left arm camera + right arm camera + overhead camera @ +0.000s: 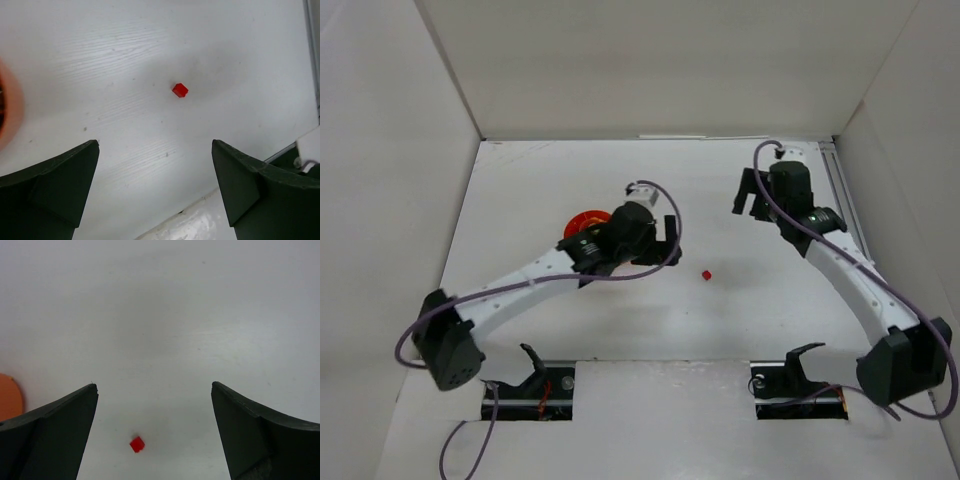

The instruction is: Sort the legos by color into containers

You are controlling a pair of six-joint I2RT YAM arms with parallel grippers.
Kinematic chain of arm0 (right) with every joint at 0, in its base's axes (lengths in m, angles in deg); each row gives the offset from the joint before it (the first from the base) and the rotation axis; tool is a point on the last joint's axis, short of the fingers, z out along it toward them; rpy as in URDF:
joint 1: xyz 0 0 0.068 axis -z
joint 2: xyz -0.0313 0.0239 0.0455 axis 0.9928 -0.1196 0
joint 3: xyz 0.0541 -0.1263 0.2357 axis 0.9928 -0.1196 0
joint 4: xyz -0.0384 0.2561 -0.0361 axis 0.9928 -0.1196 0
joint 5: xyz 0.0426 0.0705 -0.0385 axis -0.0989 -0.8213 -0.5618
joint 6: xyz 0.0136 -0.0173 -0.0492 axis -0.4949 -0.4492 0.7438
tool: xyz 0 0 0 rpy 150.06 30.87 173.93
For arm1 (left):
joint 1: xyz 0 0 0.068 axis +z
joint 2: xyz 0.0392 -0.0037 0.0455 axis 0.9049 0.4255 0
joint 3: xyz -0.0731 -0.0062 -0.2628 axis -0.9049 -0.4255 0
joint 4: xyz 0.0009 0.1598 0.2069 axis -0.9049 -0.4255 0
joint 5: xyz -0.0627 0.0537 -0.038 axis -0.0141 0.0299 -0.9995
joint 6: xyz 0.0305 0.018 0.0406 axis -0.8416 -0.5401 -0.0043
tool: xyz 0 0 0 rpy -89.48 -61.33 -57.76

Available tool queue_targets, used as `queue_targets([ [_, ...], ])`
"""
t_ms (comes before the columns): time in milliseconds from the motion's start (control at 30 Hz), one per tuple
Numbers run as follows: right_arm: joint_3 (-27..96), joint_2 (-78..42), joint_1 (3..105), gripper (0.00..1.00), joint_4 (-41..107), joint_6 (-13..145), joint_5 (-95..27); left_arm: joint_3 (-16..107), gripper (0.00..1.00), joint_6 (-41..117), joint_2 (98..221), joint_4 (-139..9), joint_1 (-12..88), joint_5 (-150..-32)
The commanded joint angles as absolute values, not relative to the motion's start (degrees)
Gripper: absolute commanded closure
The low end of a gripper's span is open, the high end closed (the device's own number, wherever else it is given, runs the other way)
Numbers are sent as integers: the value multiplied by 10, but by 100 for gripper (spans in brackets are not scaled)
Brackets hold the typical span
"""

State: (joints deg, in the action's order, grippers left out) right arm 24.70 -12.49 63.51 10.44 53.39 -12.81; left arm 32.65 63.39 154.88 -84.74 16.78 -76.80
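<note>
Left wrist view: a red brick [180, 90] lies alone on the white table [150, 45], beyond the left gripper [155, 187], whose jaws stand wide; orange bowl rim [10, 110] at left edge.

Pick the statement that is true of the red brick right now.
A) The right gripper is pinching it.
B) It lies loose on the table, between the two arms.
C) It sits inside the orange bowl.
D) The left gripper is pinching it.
B: the red brick lies alone on the white table, apart from the bowl, and the left gripper and right gripper are both open and hold nothing.
</note>
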Motion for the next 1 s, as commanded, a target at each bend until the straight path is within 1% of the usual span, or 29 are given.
queue_targets([
  [0,199,-28,685,0,35,508,-79,388,7,568,1630,-815,122,-741],
  [33,187,-9,700,0,28,508,-79,395,7,555,1675,-808,116,-760],
  [67,172,24,728,0,21,515,-79,404,7,544,1696,-790,108,-769],
  [100,166,25,742,0,14,515,-79,409,10,533,1714,-784,108,-780],
  [133,161,53,755,0,9,528,-79,409,11,520,1730,-776,102,-791],
  [200,154,72,787,0,4,539,-87,431,11,495,1775,-761,87,-802],
  [233,148,79,803,0,-3,545,-94,436,15,479,1799,-754,74,-802],
  [400,143,87,815,0,-4,567,-127,481,15,461,1862,-754,52,-774],
  [467,143,77,815,0,-4,573,-135,493,16,454,1881,-754,46,-761],
  [500,143,77,815,0,-4,573,-140,500,19,454,1896,-754,38,-750],
  [600,143,70,815,0,-4,579,-145,521,22,448,1931,-771,28,-724],
  [667,143,70,815,0,-4,579,-145,527,22,440,1944,-771,28,-724],
  [733,143,70,815,0,-4,579,-151,532,26,434,1962,-771,28,-724],
  [767,143,76,815,0,-4,579,-151,539,26,434,1968,-771,28,-724],
  [867,143,82,815,0,-4,579,-151,552,36,434,1984,-766,28,-724],
  [967,143,82,815,0,-4,579,-151,552,37,434,1996,-766,28,-724],
])
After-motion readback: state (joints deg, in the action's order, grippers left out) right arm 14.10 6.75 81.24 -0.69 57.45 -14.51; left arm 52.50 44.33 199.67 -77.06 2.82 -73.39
